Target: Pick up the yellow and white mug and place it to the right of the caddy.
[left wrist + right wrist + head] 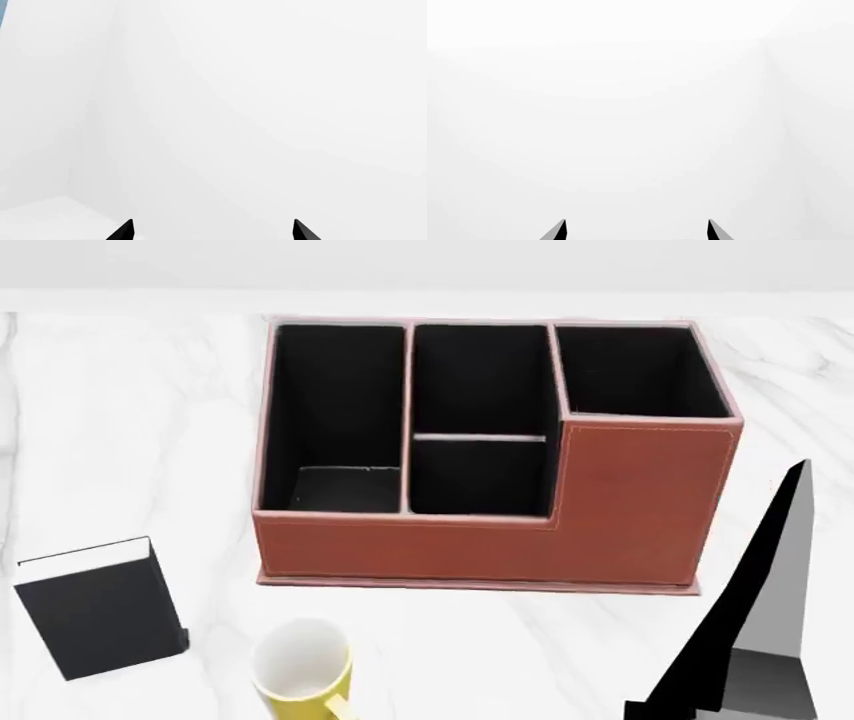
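Nearest the robot, at the lower edge of the head view, the yellow and white mug stands upright on the white marble table. Its white interior faces up and its yellow handle points toward the robot. Nothing touches the mug.

Near the mug, on its left, a black book stands upright, white page edges showing along its top. Book and mug are apart.

At the lower right of the head view, a dark, pointed part of the right gripper rises in front of the table (only one tapering finger is clearly visible there). It is well apart from the mug and holds nothing.

Beyond the mug, the caddy occupies the middle of the table. It is reddish-brown with stitched edges and black-lined compartments: one long compartment at the left, two smaller ones in the centre, and a taller section along the whole right end. The mug sits in front of the caddy, toward its left end. The table surface to the right of the caddy is partly hidden by the gripper finger.

In the right wrist view, the two fingertips stand spread apart with only blank white between them: released. In the left wrist view, the left gripper likewise shows two separated tips against white surfaces, released and empty.
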Robot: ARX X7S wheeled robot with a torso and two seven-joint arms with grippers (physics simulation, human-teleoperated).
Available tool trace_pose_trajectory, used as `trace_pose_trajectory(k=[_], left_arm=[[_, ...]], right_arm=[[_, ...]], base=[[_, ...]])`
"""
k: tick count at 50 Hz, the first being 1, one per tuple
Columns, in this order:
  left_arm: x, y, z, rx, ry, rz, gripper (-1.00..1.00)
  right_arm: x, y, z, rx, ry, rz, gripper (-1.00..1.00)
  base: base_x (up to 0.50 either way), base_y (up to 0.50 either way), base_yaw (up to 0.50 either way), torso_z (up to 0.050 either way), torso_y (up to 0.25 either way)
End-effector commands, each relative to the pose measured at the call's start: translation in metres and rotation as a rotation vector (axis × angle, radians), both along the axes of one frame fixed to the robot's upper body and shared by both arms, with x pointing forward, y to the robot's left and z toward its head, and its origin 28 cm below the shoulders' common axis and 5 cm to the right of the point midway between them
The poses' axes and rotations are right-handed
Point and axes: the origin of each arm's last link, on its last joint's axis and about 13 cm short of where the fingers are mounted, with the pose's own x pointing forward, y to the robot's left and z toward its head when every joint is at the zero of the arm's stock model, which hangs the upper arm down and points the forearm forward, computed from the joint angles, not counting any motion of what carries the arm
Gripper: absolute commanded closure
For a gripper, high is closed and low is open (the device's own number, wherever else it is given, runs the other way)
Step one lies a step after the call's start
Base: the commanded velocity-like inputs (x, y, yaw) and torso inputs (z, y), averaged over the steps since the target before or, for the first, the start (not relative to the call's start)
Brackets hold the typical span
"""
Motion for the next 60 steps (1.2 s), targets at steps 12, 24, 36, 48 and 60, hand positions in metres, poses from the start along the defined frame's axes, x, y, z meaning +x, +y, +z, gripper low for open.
trace_pose_trajectory(k=[12,24,36,48,60], left_arm=[[0.0027,-0.0011,-0.0008,-0.001,0.002,-0.013,-1.00],[0.0032,-0.0008,-0.0012,-0.003,0.002,-0.026,-1.00],[0.0052,-0.0014,-0.0009,-0.001,0.003,-0.036,-1.00],[0.0048,-0.0010,-0.0009,-0.001,0.002,-0.039,-1.00],[0.0054,-0.0012,-0.0009,-0.001,0.002,-0.043,-1.00]], right_arm=[[-0.0023,-0.0010,0.0009,0.025,-0.002,0.009,-1.00],[0.0023,-0.0004,0.0003,-0.009,0.027,-0.028,-1.00],[0.0020,0.0001,-0.0004,-0.018,0.021,-0.018,-1.00],[0.0018,-0.0005,-0.0001,-0.022,0.020,-0.022,-1.00],[0.0018,-0.0005,0.0006,-0.022,0.017,-0.018,-1.00]], base=[[-0.19,-0.50,0.00,0.000,0.000],[0.04,-0.03,0.00,0.000,0.000],[0.47,0.00,0.00,0.000,0.000],[0.43,0.00,0.00,0.000,0.002],[0.15,0.00,0.00,0.000,0.002]])
